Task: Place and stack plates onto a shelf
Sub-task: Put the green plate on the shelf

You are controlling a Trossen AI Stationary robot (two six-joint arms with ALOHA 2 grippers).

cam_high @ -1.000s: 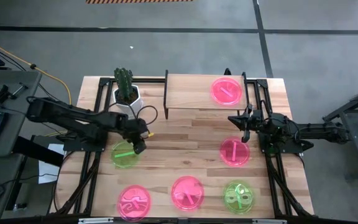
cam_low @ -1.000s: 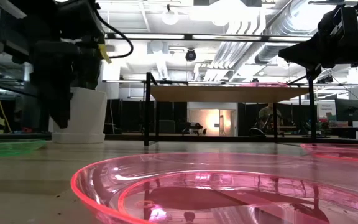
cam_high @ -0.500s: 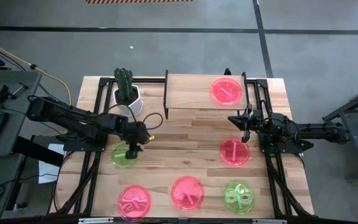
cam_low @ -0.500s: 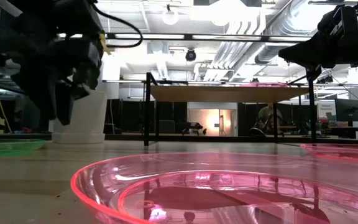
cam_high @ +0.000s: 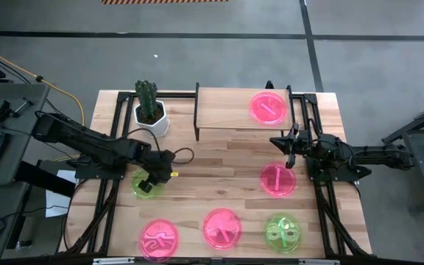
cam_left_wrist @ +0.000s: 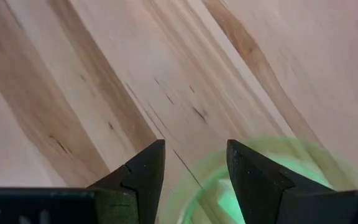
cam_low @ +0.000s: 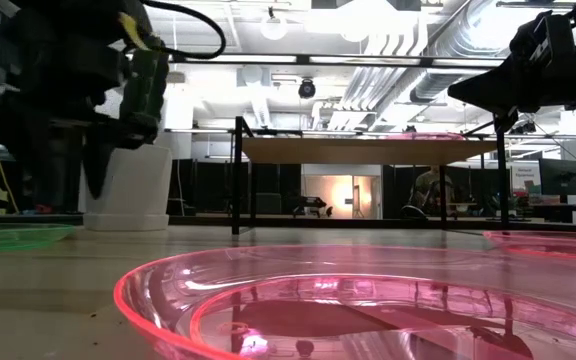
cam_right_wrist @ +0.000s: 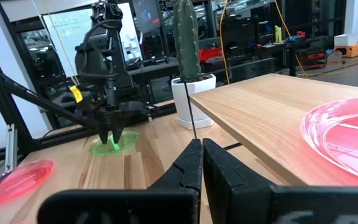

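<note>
A lime green plate [cam_high: 143, 187] lies flat on the table's left half. My left gripper [cam_high: 151, 179] hangs above it, pointing steeply down, open, with nothing between its fingers [cam_left_wrist: 148, 171]; the plate's rim [cam_left_wrist: 278, 163] shows beyond them. The right wrist view shows that gripper [cam_right_wrist: 112, 138] just over the plate [cam_right_wrist: 124, 144]. One pink plate [cam_high: 268, 107] lies on the shelf [cam_high: 227, 110] at its right end. My right gripper [cam_high: 274, 141] waits shut and level at the shelf's right front corner.
On the table lie three pink plates [cam_high: 278, 179] [cam_high: 221, 227] [cam_high: 158, 239] and a second green plate [cam_high: 281, 232]. A cactus in a white pot [cam_high: 151, 114] stands left of the shelf, just behind my left gripper. The shelf's left half is bare wood.
My left gripper has shifted a little toward the table's left edge, from the green plate's right rim to over its middle. It has also rolled markedly about its own pointing line. Its fingers have stayed open.
</note>
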